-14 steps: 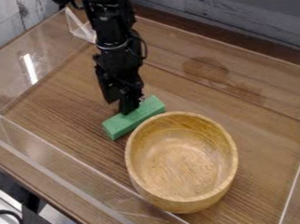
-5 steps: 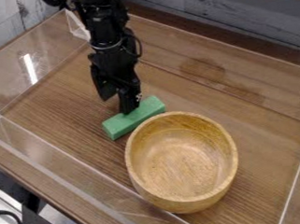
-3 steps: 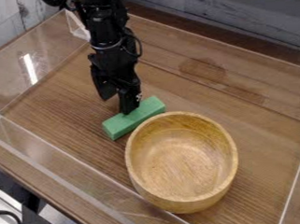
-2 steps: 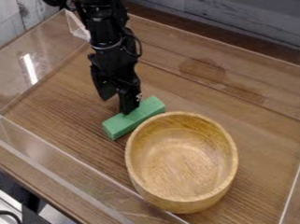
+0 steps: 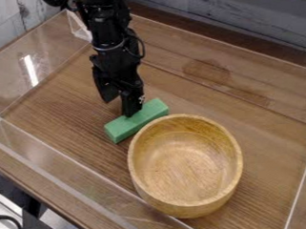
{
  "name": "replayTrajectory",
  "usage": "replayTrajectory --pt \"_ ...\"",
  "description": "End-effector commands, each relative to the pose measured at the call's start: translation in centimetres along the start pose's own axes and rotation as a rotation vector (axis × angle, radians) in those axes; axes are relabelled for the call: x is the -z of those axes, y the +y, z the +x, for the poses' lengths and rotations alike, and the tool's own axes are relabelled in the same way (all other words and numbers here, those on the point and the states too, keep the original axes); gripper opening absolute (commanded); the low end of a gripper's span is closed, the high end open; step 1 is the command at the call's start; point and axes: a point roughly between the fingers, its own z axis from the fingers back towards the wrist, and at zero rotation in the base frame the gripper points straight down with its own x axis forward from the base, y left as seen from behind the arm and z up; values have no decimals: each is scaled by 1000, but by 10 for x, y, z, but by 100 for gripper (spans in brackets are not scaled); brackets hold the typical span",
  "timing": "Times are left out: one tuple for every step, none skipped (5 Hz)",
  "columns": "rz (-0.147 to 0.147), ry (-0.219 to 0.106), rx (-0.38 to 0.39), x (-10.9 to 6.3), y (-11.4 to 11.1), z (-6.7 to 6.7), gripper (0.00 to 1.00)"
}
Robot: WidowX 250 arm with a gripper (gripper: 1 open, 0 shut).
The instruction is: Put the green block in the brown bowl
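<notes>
The green block (image 5: pixel 135 121) lies flat on the wooden table, just left of and behind the brown bowl (image 5: pixel 186 165), almost touching its rim. My black gripper (image 5: pixel 121 102) points straight down over the block's upper middle, fingertips just above or at the block's top. The jaws look slightly parted, with nothing lifted between them. The bowl is upright and empty. Whether the fingertips touch the block, I cannot tell.
Clear acrylic walls (image 5: pixel 70 201) ring the wooden tabletop (image 5: pixel 231 84). A grey plank wall (image 5: pixel 254 16) stands behind. The arm's black column (image 5: pixel 103 23) rises from the gripper toward the top left.
Since the oldest frame the gripper has shifted slightly left and up over the block. Over the last second nothing has moved.
</notes>
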Motion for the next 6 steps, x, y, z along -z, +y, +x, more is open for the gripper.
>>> replayTrajectory --pt "-57 93 39 29 -21 -14 100" --pt "-61 97 46 29 -23 -14 100" --pt "-65 102 53 29 -25 -15 100" --pt "-69 107 61 29 -27 -15 100" --pt "-73 112 68 29 -29 -15 100" --pt "-77 117 75 30 -30 -15 100"
